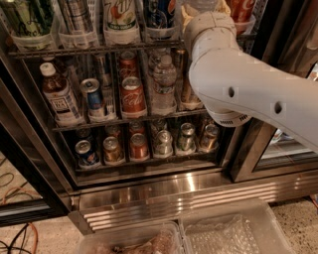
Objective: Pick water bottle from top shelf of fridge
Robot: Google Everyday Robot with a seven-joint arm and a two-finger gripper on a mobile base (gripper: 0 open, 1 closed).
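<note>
The fridge (44, 163) stands open in front of me. Its top shelf (99, 49) is a dark wire rack with clear cup holders holding tall cans. My white arm reaches up to the right end of that shelf. My gripper (203, 9) is at the frame's top edge, mostly hidden behind the wrist. A clear piece of the water bottle (199, 4) shows just above the wrist, at the gripper. The rest of the bottle is out of view.
A smaller white-capped, labelled bottle (164, 82) and soda cans (131, 94) stand on the middle rack. Short cans (139, 146) fill the lower rack. A ribbed steel base (164, 193) runs below. Clear plastic bins (233, 233) sit at the bottom. A black door frame (248, 149) stands to the right.
</note>
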